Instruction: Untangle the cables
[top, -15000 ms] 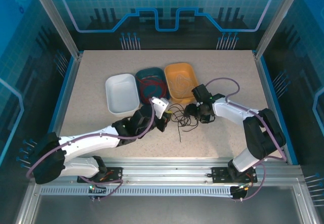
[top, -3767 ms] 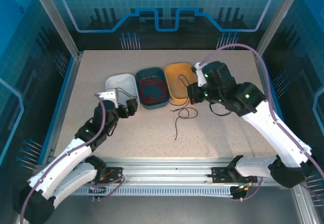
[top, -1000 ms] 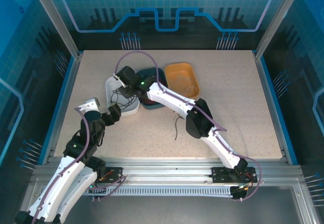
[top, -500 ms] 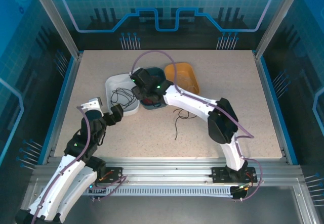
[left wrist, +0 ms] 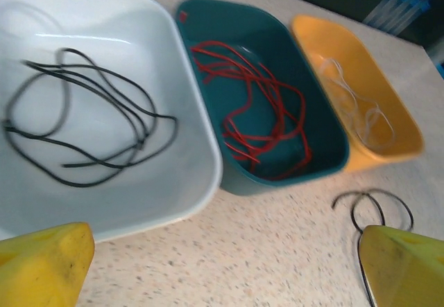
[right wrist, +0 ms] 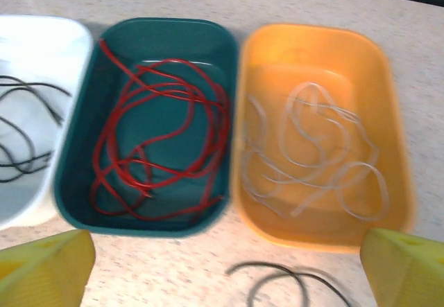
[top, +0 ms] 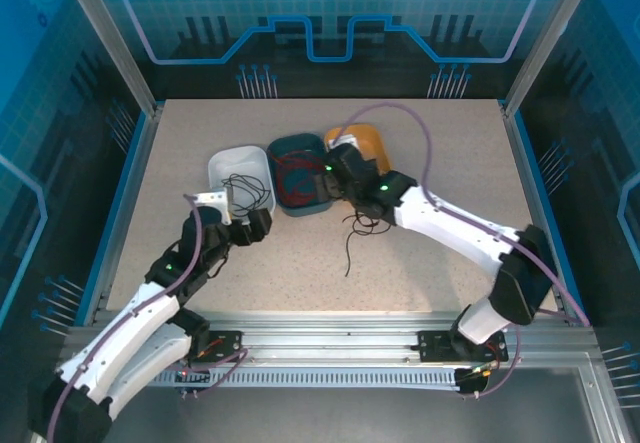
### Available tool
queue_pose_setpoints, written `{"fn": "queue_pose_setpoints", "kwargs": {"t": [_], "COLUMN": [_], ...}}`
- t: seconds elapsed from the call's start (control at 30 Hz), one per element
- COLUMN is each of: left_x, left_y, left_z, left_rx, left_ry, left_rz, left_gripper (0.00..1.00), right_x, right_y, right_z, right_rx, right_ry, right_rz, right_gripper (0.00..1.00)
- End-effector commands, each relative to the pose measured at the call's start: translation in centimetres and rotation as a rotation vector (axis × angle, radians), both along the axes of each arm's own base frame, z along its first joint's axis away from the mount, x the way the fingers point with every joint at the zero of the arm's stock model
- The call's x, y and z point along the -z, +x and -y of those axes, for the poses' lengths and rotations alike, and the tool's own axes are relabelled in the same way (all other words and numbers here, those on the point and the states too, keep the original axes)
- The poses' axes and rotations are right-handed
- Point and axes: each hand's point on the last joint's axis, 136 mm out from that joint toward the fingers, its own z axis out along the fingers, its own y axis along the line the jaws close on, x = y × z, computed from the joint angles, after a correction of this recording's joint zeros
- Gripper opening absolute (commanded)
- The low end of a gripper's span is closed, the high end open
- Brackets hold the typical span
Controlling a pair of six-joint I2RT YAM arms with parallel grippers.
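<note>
The black cable [left wrist: 83,123] is lying in the white tray [left wrist: 139,23], the red cable [right wrist: 163,137] in the teal tray [right wrist: 159,50], the cream cable [right wrist: 316,158] in the orange tray [right wrist: 312,57] — a loose black strand [top: 352,238] curling on the speckled table [top: 450,163] inside blue walls [top: 330,23]. My right gripper [right wrist: 229,272], over the white tray a second ago, is hovering at the teal one, jaws apart and empty — my left gripper [left wrist: 222,265] gaping too.

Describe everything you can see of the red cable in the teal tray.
The red cable is a thin, flexible, plastic-looking wire, coiled in several loose overlapping loops. It lies slack on the floor of the teal tray, wholly inside its walls, with one strand running up toward a far corner. Only the tray touches it, and no other cable is mixed in with it.
</note>
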Motion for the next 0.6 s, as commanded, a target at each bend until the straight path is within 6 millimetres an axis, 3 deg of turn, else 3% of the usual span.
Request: {"fn": "queue_pose_setpoints", "kwargs": {"t": [0.0, 0.27, 0.4, 0.57], "left_x": [-3.5, -1.5, 0.5, 2.8], "left_y": [0.8, 0.8, 0.3, 0.2], "left_z": [3.4, 12.4, 17.2, 21.4], "left_rx": [0.115, 0.407, 0.581, 0.694], "left_ry": [0.013, 0.130, 0.230, 0.400], "left_rz": [0.097, 0.020, -0.047, -0.098], "left_gripper": [0.99, 0.99, 0.99, 0.99], "right_x": [0.0, 2.2, 3.1, 3.6], "right_y": [-0.9, -4.0, -5.7, -7.8], "right_z": [4.8, 14.5, 18.1, 21.5], "right_rx": [0.156, 0.411, 0.500, 0.591], "right_ry": [0.062, 0.165, 0.215, 0.240], "right_rz": [-0.035, -0.149, -0.174, -0.190], "right_gripper": [1.00, 1.00, 1.00, 1.00]}}
